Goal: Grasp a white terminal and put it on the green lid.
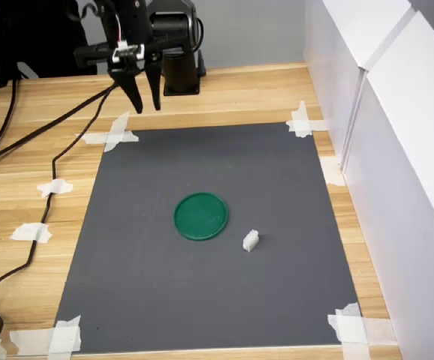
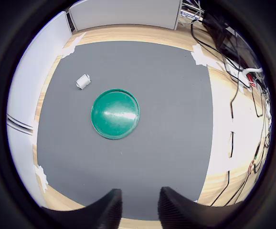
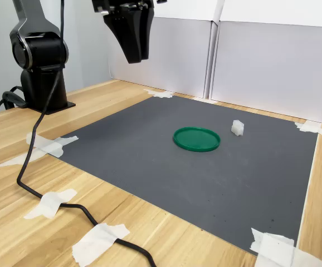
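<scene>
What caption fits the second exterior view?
Claw hangs above the mat's corner; white terminal sits beside green lid.

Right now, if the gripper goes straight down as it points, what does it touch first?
Probably the gray mat near its far edge, or the wood beside it. The gripper hangs high, well away from the lid and the terminal. Depth is uncertain.

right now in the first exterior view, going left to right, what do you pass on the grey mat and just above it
Pincer hanging open over the mat's far left corner → green lid lying flat on the grey mat → white terminal just right of the lid and apart from it → white panels along the table's right edge.
</scene>
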Controlling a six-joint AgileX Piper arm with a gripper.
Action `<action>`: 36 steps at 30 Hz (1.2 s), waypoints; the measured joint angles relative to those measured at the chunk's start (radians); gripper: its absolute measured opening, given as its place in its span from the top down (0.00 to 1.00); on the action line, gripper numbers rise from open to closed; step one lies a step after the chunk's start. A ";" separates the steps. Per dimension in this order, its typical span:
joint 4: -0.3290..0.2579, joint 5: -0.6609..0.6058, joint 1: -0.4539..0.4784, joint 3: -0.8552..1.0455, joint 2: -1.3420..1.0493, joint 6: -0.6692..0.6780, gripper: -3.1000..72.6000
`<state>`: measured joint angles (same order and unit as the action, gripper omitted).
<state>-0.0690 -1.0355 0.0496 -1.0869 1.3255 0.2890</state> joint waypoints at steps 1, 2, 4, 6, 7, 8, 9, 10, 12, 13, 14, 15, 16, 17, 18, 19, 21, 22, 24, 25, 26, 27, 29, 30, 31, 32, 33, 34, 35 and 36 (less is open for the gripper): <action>-0.008 0.005 0.000 -0.013 0.018 0.004 0.40; -0.020 0.007 0.000 -0.030 0.040 0.006 0.36; -0.043 0.013 0.000 -0.065 0.081 0.011 0.31; -0.060 0.016 0.000 -0.104 0.121 0.008 0.29; -0.063 0.017 0.000 -0.120 0.141 0.004 0.28; -0.066 0.017 0.000 -0.140 0.162 -0.006 0.28; -0.066 0.017 0.000 -0.160 0.183 -0.016 0.28; -0.066 0.017 0.000 -0.179 0.203 -0.030 0.28; -0.056 0.016 -0.011 -0.217 0.239 -0.055 0.28; -0.047 0.012 -0.023 -0.238 0.259 -0.065 0.28; -0.039 0.008 -0.040 -0.259 0.280 -0.076 0.28; -0.032 0.004 -0.060 -0.276 0.302 -0.084 0.28; -0.028 -0.002 -0.077 -0.298 0.319 -0.092 0.28; -0.028 -0.008 -0.099 -0.321 0.340 -0.098 0.28; -0.028 -0.016 -0.122 -0.343 0.360 -0.106 0.28; -0.028 -0.023 -0.146 -0.364 0.379 -0.112 0.28; -0.028 -0.028 -0.193 -0.402 0.414 -0.129 0.28; -0.028 -0.029 -0.216 -0.419 0.432 -0.141 0.28; -0.028 -0.029 -0.260 -0.446 0.467 -0.161 0.28; -0.028 -0.029 -0.281 -0.458 0.485 -0.171 0.28; -0.028 -0.030 -0.300 -0.468 0.502 -0.181 0.28; -0.028 -0.030 -0.317 -0.476 0.519 -0.188 0.28; -0.028 -0.029 -0.343 -0.483 0.546 -0.197 0.28; -0.028 -0.029 -0.355 -0.485 0.560 -0.199 0.28; -0.028 -0.029 -0.363 -0.485 0.573 -0.201 0.28; -0.028 -0.028 -0.369 -0.485 0.585 -0.205 0.28; -0.028 -0.027 -0.370 -0.485 0.592 -0.208 0.28; -0.028 -0.022 -0.371 -0.485 0.601 -0.215 0.28; -0.021 -0.017 -0.371 -0.485 0.607 -0.221 0.28; -0.013 -0.013 -0.370 -0.485 0.611 -0.225 0.28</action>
<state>-0.0819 -1.0486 -0.3205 -1.5717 1.9365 0.0642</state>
